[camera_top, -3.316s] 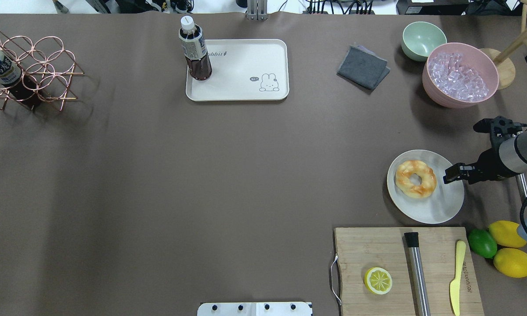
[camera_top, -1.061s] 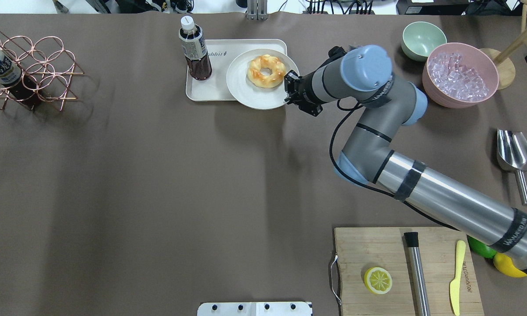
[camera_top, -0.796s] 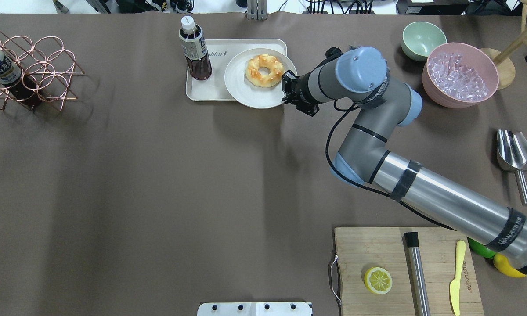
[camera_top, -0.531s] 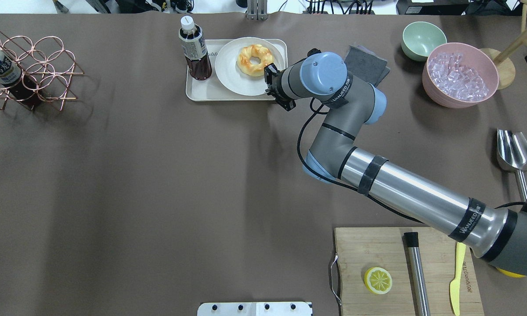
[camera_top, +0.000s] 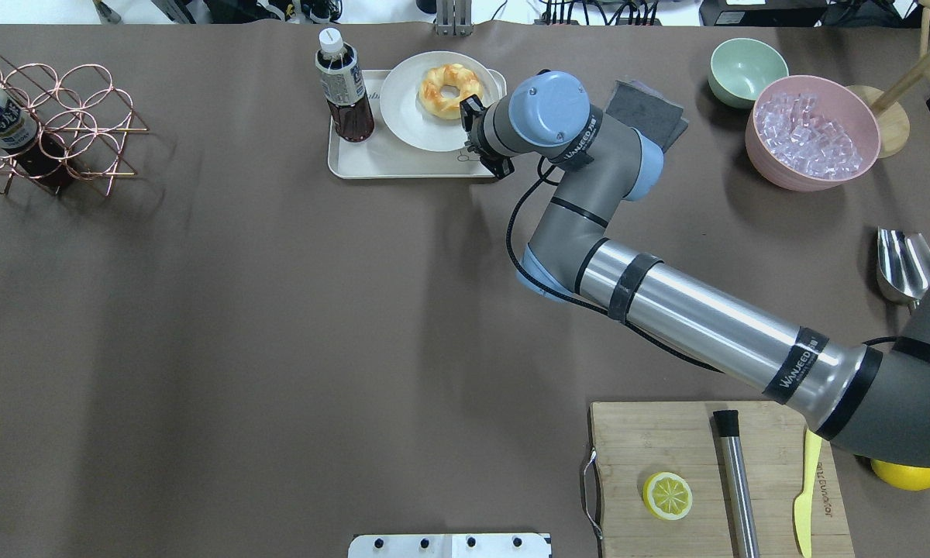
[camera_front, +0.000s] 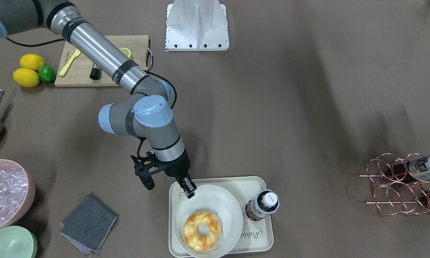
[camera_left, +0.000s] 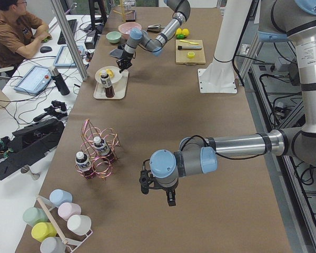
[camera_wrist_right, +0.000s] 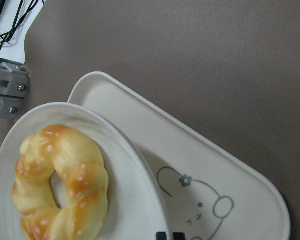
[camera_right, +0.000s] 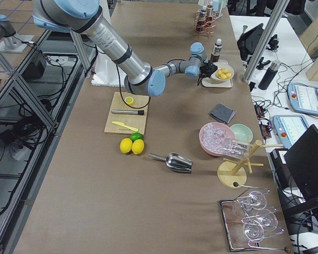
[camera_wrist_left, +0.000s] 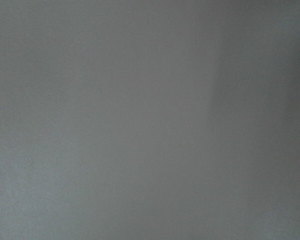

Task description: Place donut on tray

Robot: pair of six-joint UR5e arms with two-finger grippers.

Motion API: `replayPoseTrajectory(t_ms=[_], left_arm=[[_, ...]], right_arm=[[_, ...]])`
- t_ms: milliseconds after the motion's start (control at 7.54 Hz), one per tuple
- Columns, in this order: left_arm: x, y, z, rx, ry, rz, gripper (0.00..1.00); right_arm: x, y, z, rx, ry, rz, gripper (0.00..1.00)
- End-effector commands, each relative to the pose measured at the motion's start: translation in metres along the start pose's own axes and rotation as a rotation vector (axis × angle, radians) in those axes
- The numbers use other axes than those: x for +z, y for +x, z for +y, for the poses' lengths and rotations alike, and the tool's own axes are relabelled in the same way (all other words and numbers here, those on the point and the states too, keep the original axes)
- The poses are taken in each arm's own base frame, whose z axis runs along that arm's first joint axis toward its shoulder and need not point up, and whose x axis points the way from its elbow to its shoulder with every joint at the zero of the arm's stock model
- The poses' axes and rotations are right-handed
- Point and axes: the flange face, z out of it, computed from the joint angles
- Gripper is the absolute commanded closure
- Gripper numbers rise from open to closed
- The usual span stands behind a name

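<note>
The donut (camera_top: 451, 91) is a golden braided ring and lies on a round off-white plate (camera_top: 415, 116). My right gripper (camera_top: 471, 124) is shut on the plate's near right rim. It holds the plate over the right half of the cream tray (camera_top: 387, 161), past the tray's far edge. In the right wrist view the donut (camera_wrist_right: 60, 185) sits on the plate (camera_wrist_right: 127, 192), which casts a shadow on the tray (camera_wrist_right: 225, 160) beside the rabbit drawing. My left gripper (camera_left: 155, 190) shows only in the exterior left view; I cannot tell whether it is open.
A dark drink bottle (camera_top: 343, 93) stands on the tray's left end. A grey cloth (camera_top: 655, 116), a green bowl (camera_top: 746, 70) and a pink bowl of ice (camera_top: 814, 132) are to the right. A copper wire rack (camera_top: 54, 128) is far left. A cutting board (camera_top: 666, 442) holds a lemon half (camera_top: 667, 495).
My right arm carried the plate with the donut from the table's right side to the tray. In the last half second the plate moved further back over the tray's far edge.
</note>
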Motion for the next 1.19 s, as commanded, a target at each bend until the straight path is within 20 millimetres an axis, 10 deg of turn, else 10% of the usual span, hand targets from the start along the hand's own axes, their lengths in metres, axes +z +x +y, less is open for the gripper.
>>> replayPoseTrajectory(t_ms=[0, 133, 531, 1061], left_arm=[[-0.002, 0.003, -0.001, 0.005, 0.005, 0.001, 0.02], [-0.003, 0.003, -0.001, 0.004, 0.006, 0.001, 0.02], [-0.002, 0.003, 0.000, 0.002, 0.005, 0.003, 0.02], [-0.001, 0.001, 0.001, -0.006, 0.001, 0.003, 0.02]], right_arm=[[0.008, -0.001, 0.002, -0.002, 0.032, 0.000, 0.25], [0.005, -0.003, 0.005, -0.002, 0.031, -0.001, 0.00], [-0.037, -0.021, 0.022, -0.028, -0.035, 0.014, 0.00], [-0.161, 0.070, -0.096, -0.286, -0.114, 0.137, 0.00]])
